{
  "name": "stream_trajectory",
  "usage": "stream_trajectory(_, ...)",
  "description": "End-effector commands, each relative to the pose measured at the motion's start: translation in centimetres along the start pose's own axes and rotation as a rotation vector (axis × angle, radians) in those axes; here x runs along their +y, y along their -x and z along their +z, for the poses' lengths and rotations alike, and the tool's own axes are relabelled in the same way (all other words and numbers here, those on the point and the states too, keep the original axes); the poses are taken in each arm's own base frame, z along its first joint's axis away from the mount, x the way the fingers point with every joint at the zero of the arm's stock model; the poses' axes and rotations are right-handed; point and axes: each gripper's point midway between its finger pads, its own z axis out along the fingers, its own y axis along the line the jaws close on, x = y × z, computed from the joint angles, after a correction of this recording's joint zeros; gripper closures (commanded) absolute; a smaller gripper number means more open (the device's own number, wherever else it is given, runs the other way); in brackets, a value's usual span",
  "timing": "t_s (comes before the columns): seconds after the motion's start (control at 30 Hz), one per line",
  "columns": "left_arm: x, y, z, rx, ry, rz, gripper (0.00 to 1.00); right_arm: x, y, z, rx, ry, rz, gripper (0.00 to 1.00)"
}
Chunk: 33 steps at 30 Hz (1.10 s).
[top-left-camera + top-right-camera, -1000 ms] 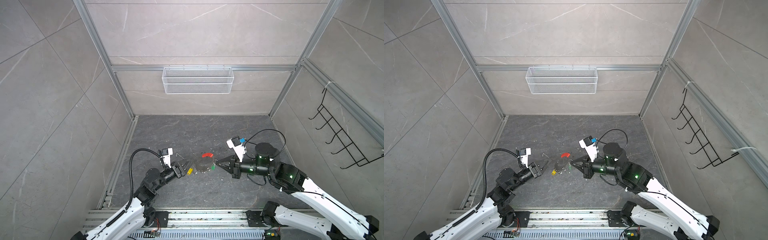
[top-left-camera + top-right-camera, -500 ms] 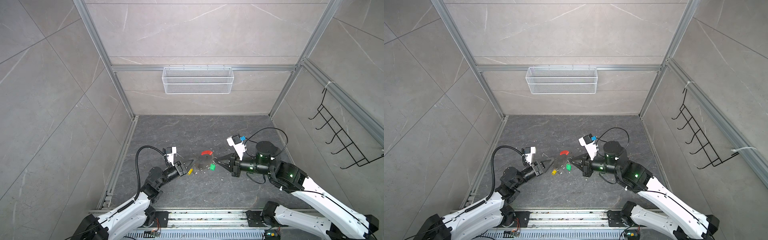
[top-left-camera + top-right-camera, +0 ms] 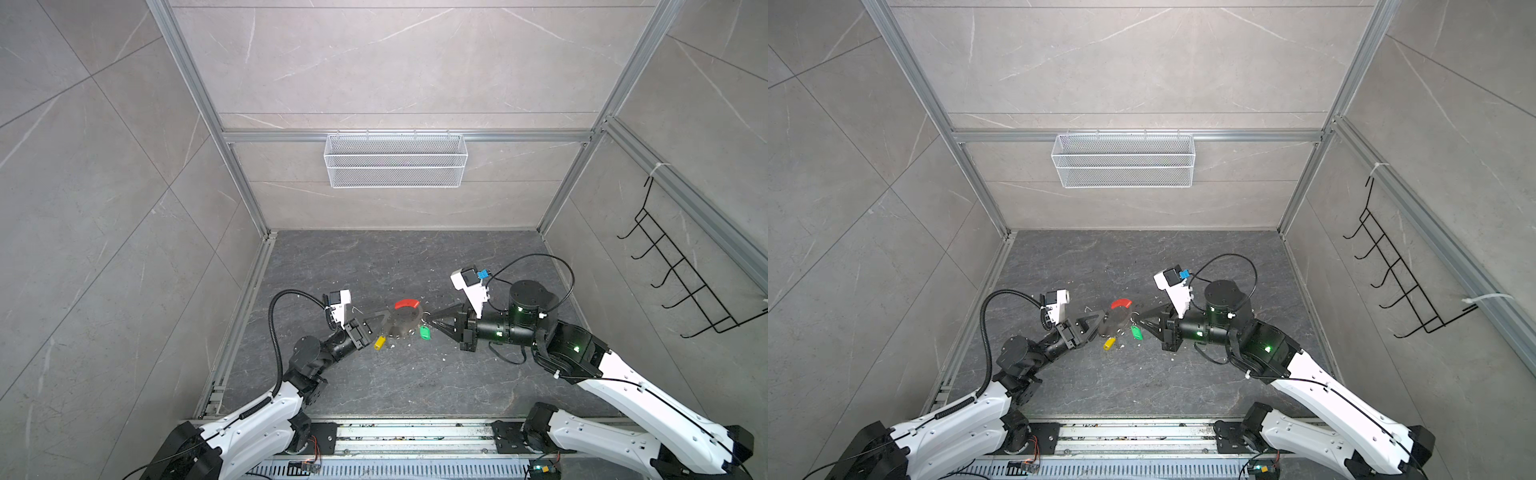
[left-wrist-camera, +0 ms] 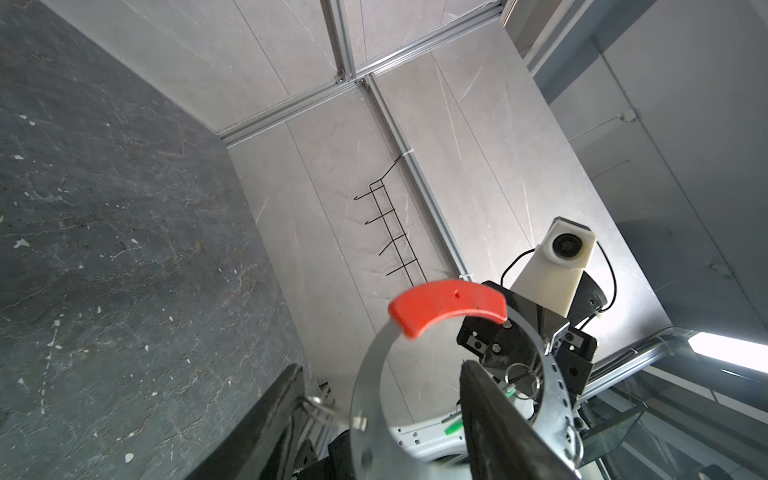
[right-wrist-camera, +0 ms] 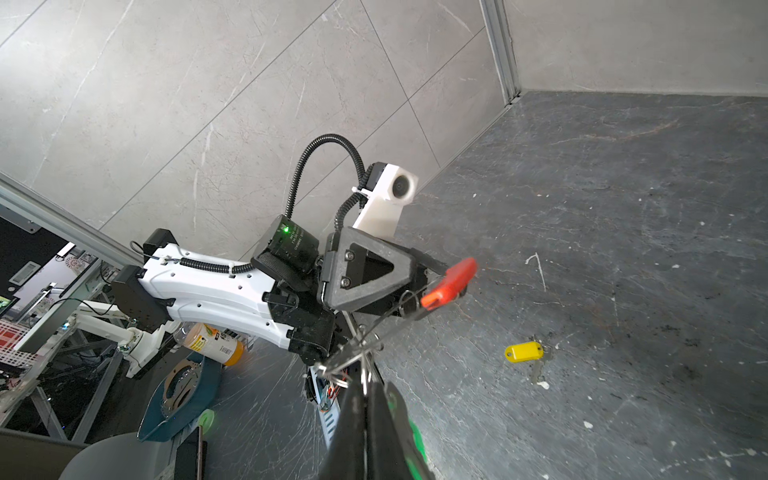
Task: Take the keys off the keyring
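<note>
While my right claw (image 3: 432, 324) is still clenching the keyring (image 4: 365, 386) beside the green key (image 3: 424, 332), my left claw (image 3: 383, 326) is closing in from wide, straddling one arc of it, not gripping yet; yellow key (image 5: 524, 352) is lying free on the surface (image 5: 623, 249), so I reckon one key is remaining; wall basket (image 3: 395, 170) is showing nothing inside.

Both top views: high above the keyring (image 3: 407, 304) (image 3: 1121, 303), tilted down toward the back wall (image 3: 395, 83); keyring small, far off. Left wrist view: right against the keyring (image 4: 449, 303), facing across it to the right arm's camera (image 4: 567, 249). Right wrist view: close behind the keyring (image 5: 451, 282), facing the opposite way, onto the left arm's camera (image 5: 395, 191). All four share the keyring.
</note>
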Motion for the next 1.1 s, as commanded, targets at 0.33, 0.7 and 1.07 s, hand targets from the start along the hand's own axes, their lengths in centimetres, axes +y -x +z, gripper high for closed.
stream_trajectory(0.33,-3.4,-0.1,-0.9,0.014,-0.08,0.073,0.68,-1.0,-1.5,0.0,0.02,-0.025,0.007,1.0)
stream_trajectory(0.7,-3.6,0.0,-0.8,0.025,-0.058,0.08,0.9,-1.4,-2.2,-0.1,0.041,-0.037,-0.011,1.0)
stream_trajectory(1.07,-4.3,0.0,-0.8,0.038,-0.058,0.103,1.0,-1.5,-2.9,-0.1,0.075,-0.039,-0.08,1.0)
